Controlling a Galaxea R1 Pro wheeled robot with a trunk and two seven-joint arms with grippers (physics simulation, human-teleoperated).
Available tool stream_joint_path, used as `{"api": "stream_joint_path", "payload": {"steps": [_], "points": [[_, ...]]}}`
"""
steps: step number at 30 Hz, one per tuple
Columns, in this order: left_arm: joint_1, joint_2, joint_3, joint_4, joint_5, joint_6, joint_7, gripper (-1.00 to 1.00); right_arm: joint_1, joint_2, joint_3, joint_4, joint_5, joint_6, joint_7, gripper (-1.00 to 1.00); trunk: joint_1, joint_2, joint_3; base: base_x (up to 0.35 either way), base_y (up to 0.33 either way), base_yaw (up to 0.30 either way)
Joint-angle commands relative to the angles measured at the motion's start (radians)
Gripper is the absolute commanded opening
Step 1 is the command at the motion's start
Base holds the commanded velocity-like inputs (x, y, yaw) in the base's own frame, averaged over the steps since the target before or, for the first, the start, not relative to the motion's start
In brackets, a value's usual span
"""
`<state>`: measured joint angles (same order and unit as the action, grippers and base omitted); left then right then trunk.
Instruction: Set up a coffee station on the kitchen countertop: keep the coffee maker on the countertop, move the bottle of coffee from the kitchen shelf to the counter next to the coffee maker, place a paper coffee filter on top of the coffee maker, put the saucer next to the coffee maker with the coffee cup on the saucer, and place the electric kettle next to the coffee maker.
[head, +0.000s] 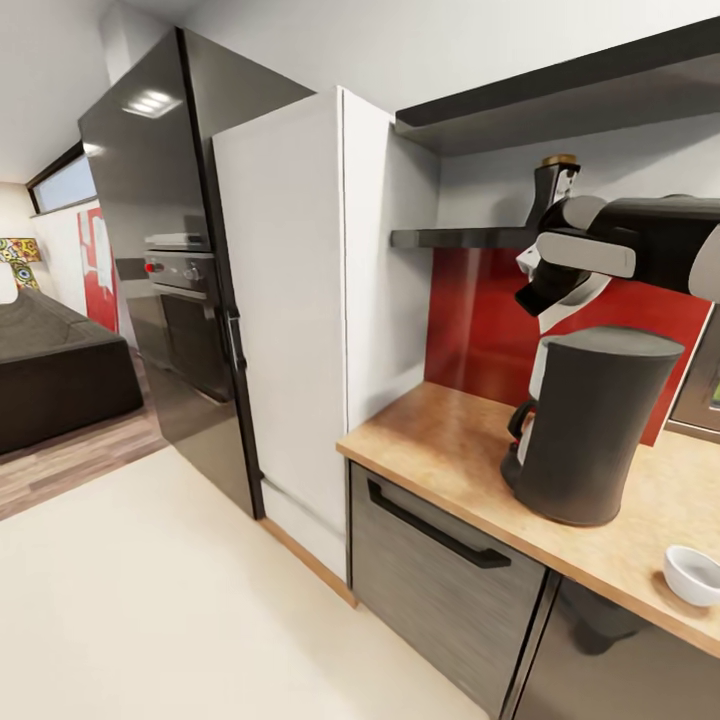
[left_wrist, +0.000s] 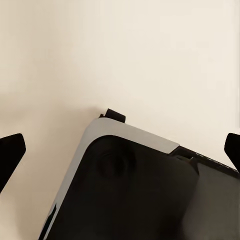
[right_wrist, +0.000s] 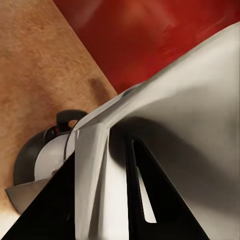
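The dark-grey coffee maker (head: 592, 430) stands on the wood-grain kitchen countertop (head: 450, 440); in the right wrist view its carafe handle (right_wrist: 66, 119) is seen from above. Just over its top hangs my right gripper (head: 538, 292), shut on a white sheet that looks like the paper coffee filter (right_wrist: 165, 115), pinched between the black fingers (right_wrist: 150, 200). The bottle of coffee (head: 556, 178), with its tan cap, stands on the kitchen shelf (head: 455, 238) behind my arm. A white coffee cup (head: 692, 574) sits near the counter's front edge. My left gripper (left_wrist: 120, 150) is open over the floor. The saucer and electric kettle are out of view.
A tall white cabinet (head: 290, 320) and a black oven column (head: 160, 280) stand left of the counter. A steel appliance (head: 703, 385) is at the right edge. Cream floor (head: 150, 600) lies in front, a dark sofa (head: 55, 370) far left. My base (left_wrist: 135, 195) is below the left gripper.
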<state>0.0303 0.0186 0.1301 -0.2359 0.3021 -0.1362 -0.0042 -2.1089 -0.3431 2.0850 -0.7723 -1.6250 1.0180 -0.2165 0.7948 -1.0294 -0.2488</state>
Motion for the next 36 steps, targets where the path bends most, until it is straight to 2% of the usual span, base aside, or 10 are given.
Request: {"api": "stream_joint_path", "payload": {"steps": [1, 15, 36], "points": [[0.0, 0.0, 0.0, -0.002, 0.006, -0.001, 0.0, 1.0, -0.002, -0.001, 0.003, -0.004, -0.012, -0.002, -0.011, -1.0, 0.0, -0.001, -0.001, 0.099, -0.091, 0.0], [0.0, 0.0, 0.001, -0.002, 0.006, -0.001, 0.0, 1.0, -0.002, 0.001, 0.004, -0.008, -0.012, -0.003, -0.011, -1.0, 0.0, -0.001, -0.001, 0.069, -0.055, 0.0], [0.0, 0.0, 0.0, -0.002, 0.005, 0.0, 0.0, 1.0, -0.002, -0.001, 0.006, -0.011, -0.012, -0.003, -0.011, -1.0, 0.0, -0.001, -0.001, 0.004, -0.025, 0.0]]}}
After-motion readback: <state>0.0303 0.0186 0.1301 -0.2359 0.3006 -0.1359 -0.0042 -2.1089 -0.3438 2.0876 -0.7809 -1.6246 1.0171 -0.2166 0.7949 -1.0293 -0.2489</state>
